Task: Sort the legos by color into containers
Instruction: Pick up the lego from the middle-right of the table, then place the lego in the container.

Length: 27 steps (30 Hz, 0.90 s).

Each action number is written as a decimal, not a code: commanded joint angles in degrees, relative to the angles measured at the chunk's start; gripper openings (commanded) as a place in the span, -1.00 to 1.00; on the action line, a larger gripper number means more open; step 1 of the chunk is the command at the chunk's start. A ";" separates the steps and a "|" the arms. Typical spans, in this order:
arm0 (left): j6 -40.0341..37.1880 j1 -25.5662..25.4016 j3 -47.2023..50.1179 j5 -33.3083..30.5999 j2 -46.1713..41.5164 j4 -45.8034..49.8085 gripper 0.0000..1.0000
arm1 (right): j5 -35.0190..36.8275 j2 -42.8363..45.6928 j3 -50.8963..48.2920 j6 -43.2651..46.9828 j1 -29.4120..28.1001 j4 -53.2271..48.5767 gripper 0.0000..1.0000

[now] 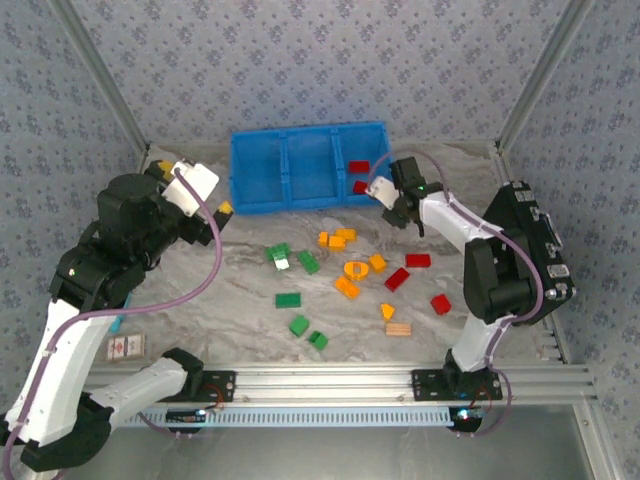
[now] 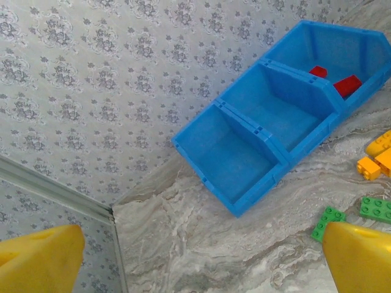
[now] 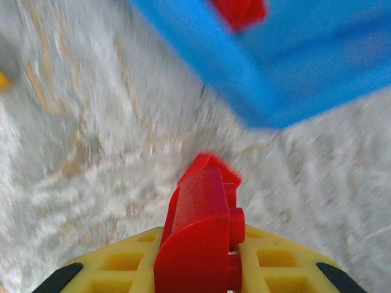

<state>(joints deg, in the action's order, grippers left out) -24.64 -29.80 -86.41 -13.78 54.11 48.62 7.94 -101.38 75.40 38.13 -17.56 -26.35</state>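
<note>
Red brick (image 3: 204,232) right under my right wrist camera, pinched upright between the yellow fingers: the right gripper (image 1: 400,208) is closed tight on it. That view is blurred, but I can make out the blue bin (image 1: 262,165) just ahead, its near wall between the brick and the compartment behind.

From above, the right gripper sits just beside the bin's near right corner. Two red bricks (image 1: 359,167) already lie in the right-hand compartment; the middle and left ones look bare. So I judge this as the carry stage of a red drop-off.

Next I'd want the brick raised above the near wall, brought over the right-hand compartment, and only then the jaws let go. Too low and it clips the wall; released too soon and it lands on the table (image 1: 240,290).

My left gripper (image 2: 198,256) hangs spread wide with nothing in it, near the bin's left end. The other legos (image 1: 345,270), green, orange and red, lie scattered on the table between the arms, unsorted.
</note>
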 commanded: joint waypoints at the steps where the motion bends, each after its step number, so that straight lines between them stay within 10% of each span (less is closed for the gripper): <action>1: -1.20 -0.43 0.74 -0.50 -0.15 -3.20 1.00 | -1.02 -0.16 5.96 -0.26 -1.30 -1.17 -0.50; 18: 6.17 1.10 -16.66 5.05 10.73 6.67 1.00 | -2.27 -24.67 34.65 3.56 -2.20 -4.40 -0.46; 27: 4.11 0.81 -27.55 7.46 16.58 6.97 1.00 | -3.53 -30.18 40.44 3.98 -1.75 -5.75 -0.12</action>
<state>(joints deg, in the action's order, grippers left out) -20.05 -28.88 -110.78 -7.31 69.91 55.96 5.56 -130.17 112.92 41.65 -19.44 -29.95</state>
